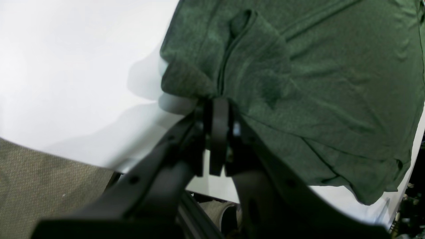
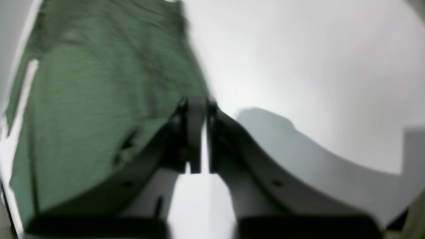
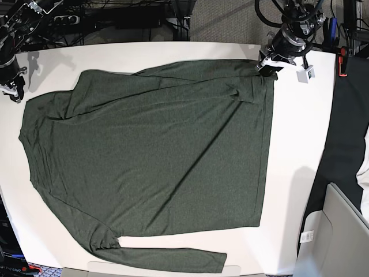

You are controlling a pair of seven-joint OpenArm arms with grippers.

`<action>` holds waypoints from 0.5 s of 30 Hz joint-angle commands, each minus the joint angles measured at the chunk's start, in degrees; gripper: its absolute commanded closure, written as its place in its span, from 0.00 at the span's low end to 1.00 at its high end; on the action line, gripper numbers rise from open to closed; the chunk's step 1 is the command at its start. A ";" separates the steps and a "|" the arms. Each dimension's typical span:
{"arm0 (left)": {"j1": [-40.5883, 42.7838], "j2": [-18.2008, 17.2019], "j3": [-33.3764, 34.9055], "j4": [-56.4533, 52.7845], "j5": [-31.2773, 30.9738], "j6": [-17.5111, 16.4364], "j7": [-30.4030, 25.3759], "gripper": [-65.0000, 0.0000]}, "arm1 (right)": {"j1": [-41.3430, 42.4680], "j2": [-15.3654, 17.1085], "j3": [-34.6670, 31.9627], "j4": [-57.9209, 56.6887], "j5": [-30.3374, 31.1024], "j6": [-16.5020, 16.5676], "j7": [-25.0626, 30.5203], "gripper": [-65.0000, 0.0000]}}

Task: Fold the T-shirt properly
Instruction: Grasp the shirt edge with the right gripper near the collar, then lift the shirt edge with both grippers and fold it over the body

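Bare white table [image 3: 300, 150]: open strip along the frame's right side, narrower strips along the top and far left. Shirt [image 3: 155, 156]: covers the centre. Cables [image 3: 132, 11]: crowd the frame's upper edge.

The white tabletop [image 3: 300, 144] is being lit brightly and evenly from above, and near-glare is being thrown back around the dark olive-green knit shirt [image 3: 150, 156]. Soft grey shadows are being cast on the table just beside the black left gripper [image 1: 217, 101] and to the right of the right gripper [image 2: 196, 103]. The right wrist view is being smeared by heavy blur, the shirt's weave being lost. Both wrist views are being bowed at their edges, and the near gripper bodies are being left out of focus.
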 commanded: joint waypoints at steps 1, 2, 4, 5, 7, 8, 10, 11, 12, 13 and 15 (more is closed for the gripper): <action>0.13 -0.27 -0.02 0.82 -0.65 -0.09 -0.49 1.00 | 0.93 1.13 0.11 0.46 1.17 0.46 0.83 0.84; 0.13 -0.27 -0.02 0.82 -0.65 -0.09 -0.49 1.00 | 1.02 1.13 0.11 -0.16 1.17 0.46 0.65 0.81; 0.13 -0.27 -0.02 0.74 -0.65 -0.09 -0.49 1.00 | 1.28 1.13 0.11 -0.95 1.25 0.46 -0.67 0.76; 0.13 -0.27 -0.02 0.74 -0.65 -0.09 -0.49 1.00 | 1.55 1.13 0.11 -1.04 1.25 0.46 -1.02 0.76; 0.13 -0.27 -0.02 0.74 -0.65 -0.09 -0.49 1.00 | 2.43 1.04 0.11 -1.83 1.25 0.46 -1.19 0.75; 0.13 -0.27 -0.02 0.74 -0.65 -0.09 -0.49 1.00 | 2.86 0.95 0.02 -2.97 1.25 0.46 -1.19 0.75; 0.13 -0.27 -0.02 0.74 -0.65 -0.09 -0.49 1.00 | 4.36 0.69 -0.95 -5.61 1.25 0.46 -1.28 0.75; 0.13 -0.27 -0.02 0.74 -0.65 -0.09 -0.49 1.00 | 4.89 0.77 -1.30 -6.93 1.25 0.46 -1.28 0.75; 0.13 -0.27 -0.02 0.74 -0.65 -0.09 -0.49 1.00 | 5.06 0.77 -1.56 -8.07 1.25 0.46 -1.28 0.75; 0.13 -0.27 -0.02 0.74 -0.65 -0.09 -0.49 1.00 | 5.50 0.77 -1.65 -8.69 1.25 0.46 -1.28 0.75; 0.13 -0.27 -0.02 0.74 -0.65 -0.09 -0.49 1.00 | 5.85 0.69 -2.18 -9.57 1.25 0.46 -1.28 0.75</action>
